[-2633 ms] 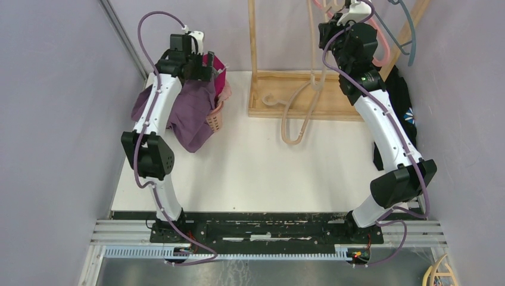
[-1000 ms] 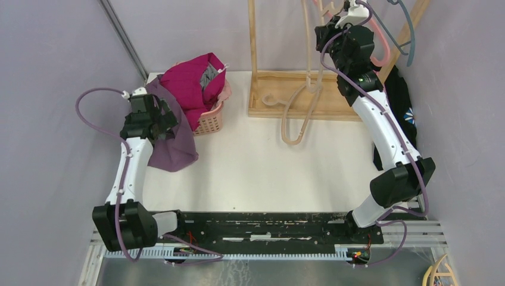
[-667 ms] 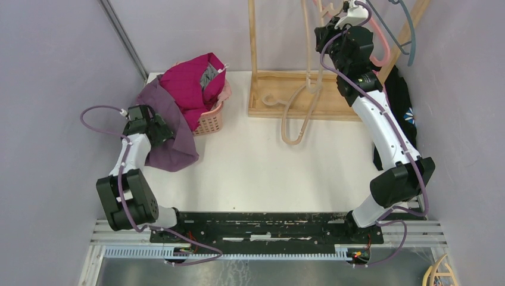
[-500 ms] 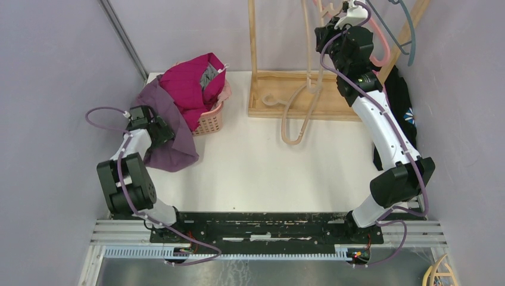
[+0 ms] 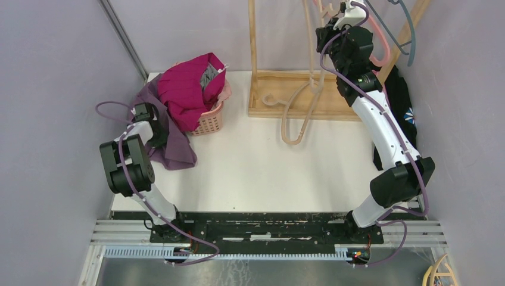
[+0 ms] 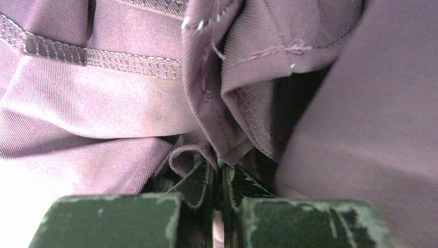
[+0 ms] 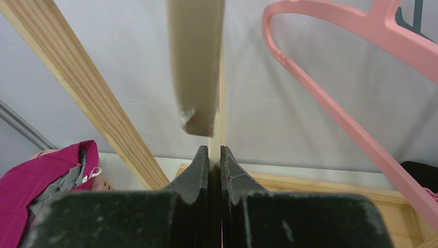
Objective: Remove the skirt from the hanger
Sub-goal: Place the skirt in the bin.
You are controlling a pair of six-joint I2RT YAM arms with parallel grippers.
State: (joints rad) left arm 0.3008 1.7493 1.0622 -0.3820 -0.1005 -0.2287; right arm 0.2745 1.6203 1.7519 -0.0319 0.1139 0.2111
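- Left arm (image 5: 156, 202): white link shells, with bulky black joint housings; the largest housing (image 5: 126, 167) sat up and left of the black base plate (image 5: 256, 229).
- Right arm (image 5: 381, 128): same white and black scheme. A small green light (image 5: 361, 78) showed on its dark housing far above the base plate.
- Purple cables (image 5: 110, 106) ran along both arms and trailed to the base plate's near edge.
- Base plate: black, scuffed with white patches.
- Left gripper (image 6: 217, 165): fingers (image 6: 196, 181) dark green, paint chipped pale at the edges.
- Right gripper (image 7: 215, 152): fingers (image 7: 235, 175) dark and tapered, with faint scratches.
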